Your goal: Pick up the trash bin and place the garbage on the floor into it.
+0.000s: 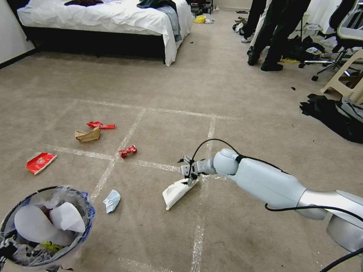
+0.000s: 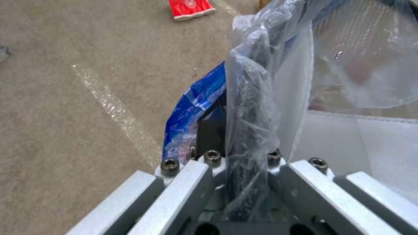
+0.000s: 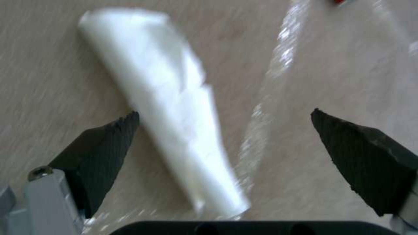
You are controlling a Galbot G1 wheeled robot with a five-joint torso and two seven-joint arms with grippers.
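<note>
The trash bin (image 1: 87,211), lined with crinkled clear plastic, hangs at the lower left of the head view with white slippers inside it. My left gripper (image 2: 244,153) is shut on the bin's black rim (image 2: 254,98) and liner. A white folded paper (image 1: 176,192) lies on the carpet floor (image 1: 245,113) in the middle. My right gripper (image 1: 189,174) hovers over the paper's far end, open. In the right wrist view the paper (image 3: 169,107) lies between the two dark fingertips (image 3: 104,147). More garbage lies to the left: a blue mask (image 1: 112,200), a crushed red wrapper (image 1: 127,151), brown paper (image 1: 88,135), a red wrapper (image 1: 100,125) and a red-and-white packet (image 1: 40,162).
A bed (image 1: 106,19) with white sheets stands at the far left. Dark clothes (image 1: 336,115) lie on the carpet at the right, near a beige stool (image 1: 346,77) and an office chair (image 1: 340,41). People's legs (image 1: 272,34) stand at the back right. Tape lines (image 1: 206,151) cross the carpet.
</note>
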